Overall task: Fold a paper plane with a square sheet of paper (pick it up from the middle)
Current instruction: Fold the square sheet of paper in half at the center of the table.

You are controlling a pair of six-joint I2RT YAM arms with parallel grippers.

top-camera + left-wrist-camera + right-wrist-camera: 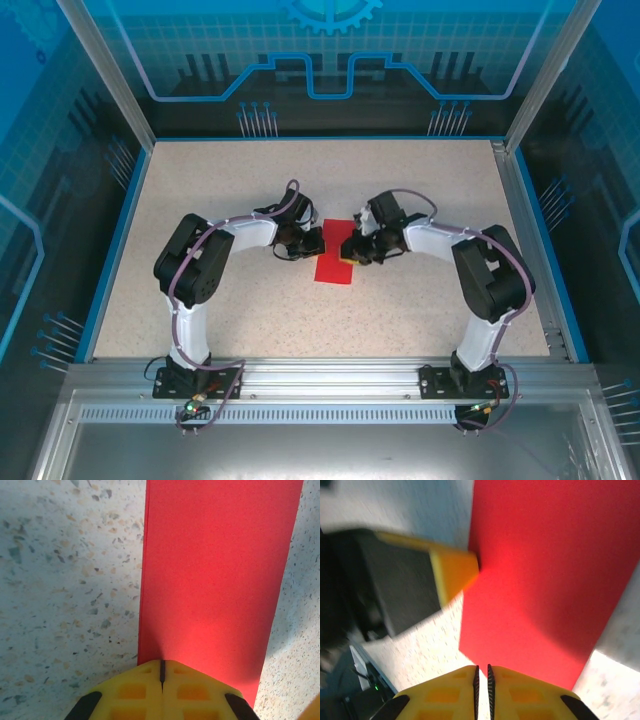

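**Pressed Down, Not Picked Up: Ways to Spoil the Fold**

Found the left claw (162,676) fully closed, tips together with no gap, planted on the near edge of the square sheet of paper (215,580). Cannot tell whether pinching that edge or merely pressing it to the counter (65,580). Found the right claw (482,674) almost closed, with a hair-thin slit between the jaws and nothing visible inside, tips at the sheet's near corner. Cannot tell about a real hold there either.

As for the sheet: lying flat on the counter, running straight ahead from both claws, bright red, longer than wide from either wrist, so probably folded once. Ahead and to the left of the right claw, touching the sheet's left edge: one yellow fingertip (455,570) of the left claw.

Judged risks from here:
- Sliding instead of creasing: likely to drag the whole thin sheet across the smooth counter with any sideways push from closed tips.
- Buckling between the claws, if driven toward each other while bearing down.
- Tearing or crumpling at the edge, if truly pinched and pulled in opposite directions.
- Bumping claw against claw, with so little room between them over the sheet
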